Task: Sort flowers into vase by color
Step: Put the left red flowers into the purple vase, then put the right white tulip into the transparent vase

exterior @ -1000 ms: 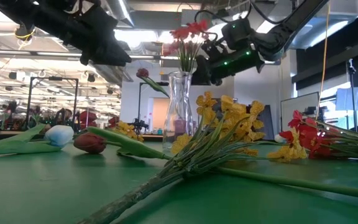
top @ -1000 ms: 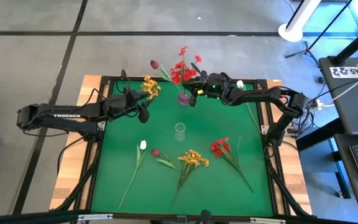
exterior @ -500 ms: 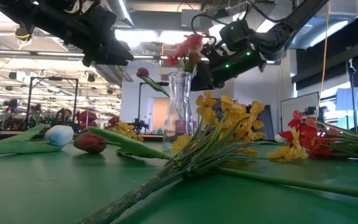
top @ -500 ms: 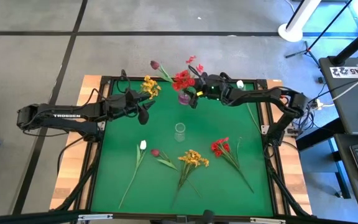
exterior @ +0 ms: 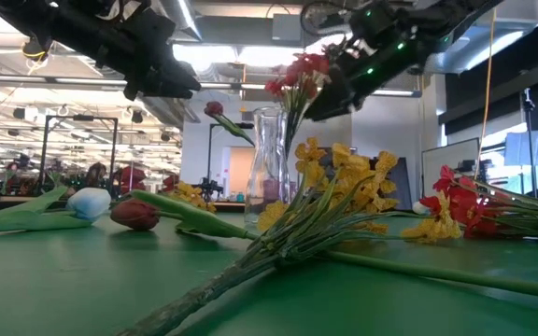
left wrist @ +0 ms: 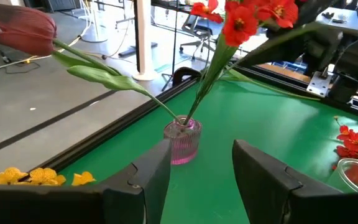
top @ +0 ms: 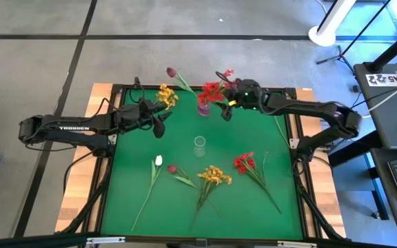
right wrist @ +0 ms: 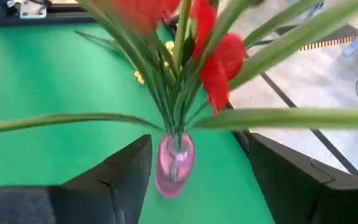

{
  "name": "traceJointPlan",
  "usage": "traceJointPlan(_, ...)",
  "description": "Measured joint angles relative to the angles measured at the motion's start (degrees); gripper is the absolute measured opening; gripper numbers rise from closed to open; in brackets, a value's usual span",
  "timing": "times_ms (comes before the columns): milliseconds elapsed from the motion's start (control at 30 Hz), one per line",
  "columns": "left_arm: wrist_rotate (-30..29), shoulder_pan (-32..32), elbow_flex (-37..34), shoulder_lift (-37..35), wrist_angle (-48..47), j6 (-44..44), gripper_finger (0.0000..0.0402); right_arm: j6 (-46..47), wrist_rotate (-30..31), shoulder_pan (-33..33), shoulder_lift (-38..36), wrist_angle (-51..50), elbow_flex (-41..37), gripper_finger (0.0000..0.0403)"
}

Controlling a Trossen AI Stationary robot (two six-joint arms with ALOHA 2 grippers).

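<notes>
A small pink vase (top: 203, 108) stands near the table's far edge. It holds a red flower cluster (top: 213, 89) and a maroon tulip (top: 171, 71), stems down in its mouth (left wrist: 183, 122). My right gripper (top: 225, 112) hovers open just right of the vase, its fingers apart from it (right wrist: 199, 142). My left gripper (top: 158, 126) waits open on the vase's left (left wrist: 201, 149), beside a yellow flower (top: 165, 95). A clear vase (top: 199, 145) stands mid-table. A white bud (top: 158, 160), a maroon tulip (top: 172, 168), a yellow bunch (top: 214, 175) and a red bunch (top: 243, 162) lie flat toward the near side.
A black frame (top: 291, 141) rims the green mat. In the low view the lying yellow bunch (exterior: 344, 187) and red bunch (exterior: 465, 205) fill the foreground before the clear vase (exterior: 269, 154). Bare mat lies between the two vases and along the left side.
My right gripper has opened, let go of the red flower and drawn back up and toward the table's right edge. The red flower stays in the pink vase, its blossoms now leaning over toward the right.
</notes>
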Motion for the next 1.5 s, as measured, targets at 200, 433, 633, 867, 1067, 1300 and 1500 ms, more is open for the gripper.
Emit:
traceJointPlan(200, -0.02, 0.00, 0.88, 0.00, -0.62, 0.50, 0.0165, 0.12, 4.95, 0.00, -8.30, -15.49, 0.00, 0.0268)
traceJointPlan(433, -0.05, 0.00, 2.63, 0.00, -0.73, 2.08, 0.0165, 8.96, 17.40, -0.07, -15.46, -31.48, -0.02, 0.0268)
traceJointPlan(633, -0.04, 0.00, 2.64, 0.00, -0.99, 3.54, 0.0165, 18.92, 25.17, -1.26, -15.99, -41.97, -0.02, 0.0268)
traceJointPlan(867, -0.04, 0.00, 2.64, 0.00, -1.21, 3.67, 0.0165, 26.74, 25.45, -9.65, -10.73, -51.42, -0.11, 0.0268)
traceJointPlan(1067, -0.04, 0.00, 2.69, 0.00, -4.19, 3.63, 0.0165, 25.93, 21.59, -17.25, -6.42, -50.26, -0.11, 0.0268)
traceJointPlan(1300, -0.04, 0.00, 2.69, 0.00, -7.02, 3.51, 0.0165, 22.65, 16.68, -24.48, -1.79, -46.24, -3.40, 0.0268)
traceJointPlan(1500, -0.04, 0.00, 2.69, 0.00, -7.48, 3.50, 0.0165, 22.41, 11.36, -27.56, -1.55, -37.98, -11.86, 0.0268)
